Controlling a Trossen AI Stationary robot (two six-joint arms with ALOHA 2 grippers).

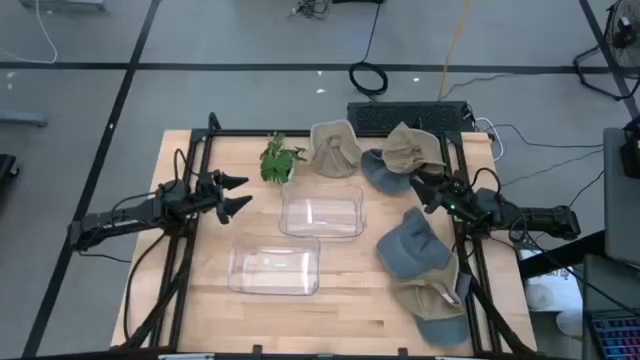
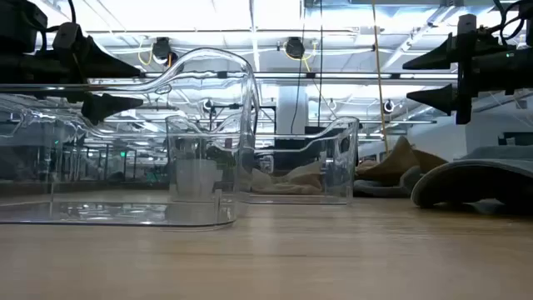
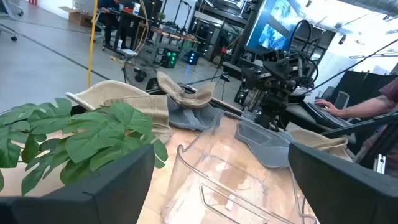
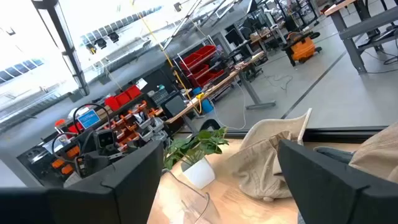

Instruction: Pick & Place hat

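Note:
Several hats lie on the table's right side: two tan ones and a blue one at the far edge, a blue cap and a tan-and-blue cap toward the near right. My left gripper hangs open above the table's left part, left of the far clear bin. My right gripper hangs open above the right side, between the far blue hat and the blue cap. Neither touches a hat.
Two clear plastic bins sit mid-table, the far bin and a nearer one. A small potted plant stands at the far edge, left of the hats. A dark keyboard lies beyond the table. A person's arm shows past the right arm.

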